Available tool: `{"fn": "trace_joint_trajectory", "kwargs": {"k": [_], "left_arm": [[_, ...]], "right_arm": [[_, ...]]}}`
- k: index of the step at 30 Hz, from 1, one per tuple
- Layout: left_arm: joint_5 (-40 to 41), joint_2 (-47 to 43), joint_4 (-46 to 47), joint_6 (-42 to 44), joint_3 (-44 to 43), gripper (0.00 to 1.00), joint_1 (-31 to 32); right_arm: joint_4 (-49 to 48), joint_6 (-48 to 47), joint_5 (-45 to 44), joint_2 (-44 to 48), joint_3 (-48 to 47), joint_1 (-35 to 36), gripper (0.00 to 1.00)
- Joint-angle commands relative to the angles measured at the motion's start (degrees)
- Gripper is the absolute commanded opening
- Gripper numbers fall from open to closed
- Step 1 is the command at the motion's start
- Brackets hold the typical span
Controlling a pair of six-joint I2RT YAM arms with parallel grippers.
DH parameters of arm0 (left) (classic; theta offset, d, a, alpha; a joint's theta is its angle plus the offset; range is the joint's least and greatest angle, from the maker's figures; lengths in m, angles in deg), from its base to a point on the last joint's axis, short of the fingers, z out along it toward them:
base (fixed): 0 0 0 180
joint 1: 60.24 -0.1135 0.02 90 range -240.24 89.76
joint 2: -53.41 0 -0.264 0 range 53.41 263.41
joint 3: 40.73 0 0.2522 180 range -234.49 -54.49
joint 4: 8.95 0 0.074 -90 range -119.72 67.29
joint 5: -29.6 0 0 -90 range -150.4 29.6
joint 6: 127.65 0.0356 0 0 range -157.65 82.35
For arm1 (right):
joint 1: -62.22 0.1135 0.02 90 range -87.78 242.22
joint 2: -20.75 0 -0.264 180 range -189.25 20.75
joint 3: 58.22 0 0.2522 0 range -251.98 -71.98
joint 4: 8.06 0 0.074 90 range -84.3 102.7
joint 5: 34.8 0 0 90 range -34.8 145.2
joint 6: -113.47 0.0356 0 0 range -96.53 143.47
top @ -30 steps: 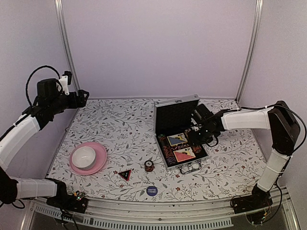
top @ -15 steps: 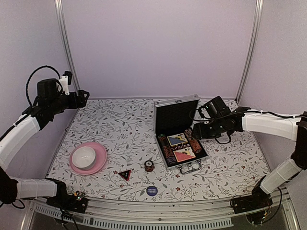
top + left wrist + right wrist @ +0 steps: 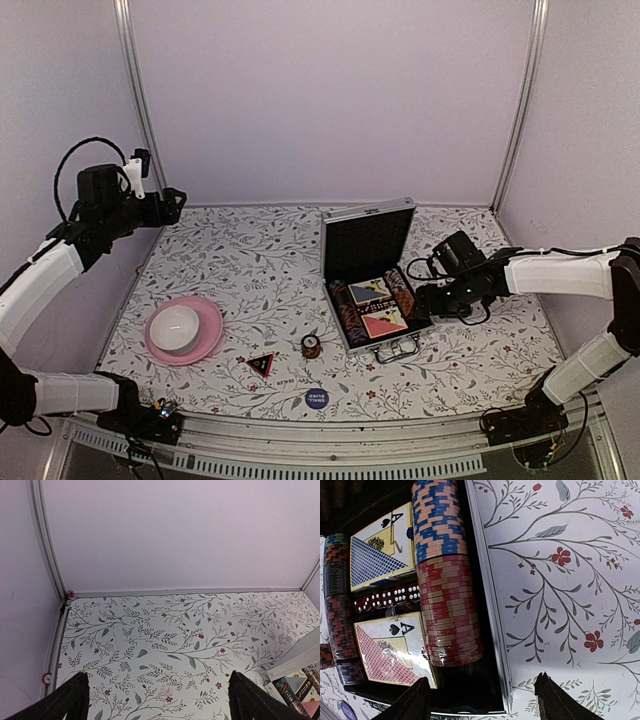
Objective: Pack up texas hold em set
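The silver case (image 3: 353,341) of the texas hold em set lies open right of centre, its black-lined lid (image 3: 367,240) upright. Inside are a blue deck (image 3: 382,547), a red deck (image 3: 390,647), a row of red dice (image 3: 385,597) and rows of striped chips (image 3: 449,610). My right gripper (image 3: 425,298) hovers at the case's right rim (image 3: 490,605), open and empty (image 3: 480,700). On the cloth in front lie a red-black triangle (image 3: 261,363), a small dark reddish piece (image 3: 311,345) and a blue disc (image 3: 316,398). My left gripper (image 3: 175,203) is raised at the far left, open and empty (image 3: 157,700).
A pink plate (image 3: 206,337) with a white bowl (image 3: 176,324) sits at the left front. The case's metal handle (image 3: 397,350) sticks out toward the near edge. White walls with metal posts (image 3: 137,100) close in the floral table.
My right gripper has come off the chips inside the case, moved right and toward the near side, and opened wider. The left arm has not moved.
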Motion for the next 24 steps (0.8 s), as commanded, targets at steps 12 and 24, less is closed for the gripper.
{"fn": "trace_joint_trajectory", "kwargs": {"k": [12,24], "left_arm": [[0.05,-0.78,0.96,-0.03,0.77,0.97,-0.51],[0.08,-0.52,1.02,-0.01,0.77,0.97,-0.53]], "right_arm": [[-1.70,2.03,-4.36,-2.09,-0.49,0.00,0.73],[-2.52,1.27,-5.57,-4.77,-2.25,0.00,0.73]]}}
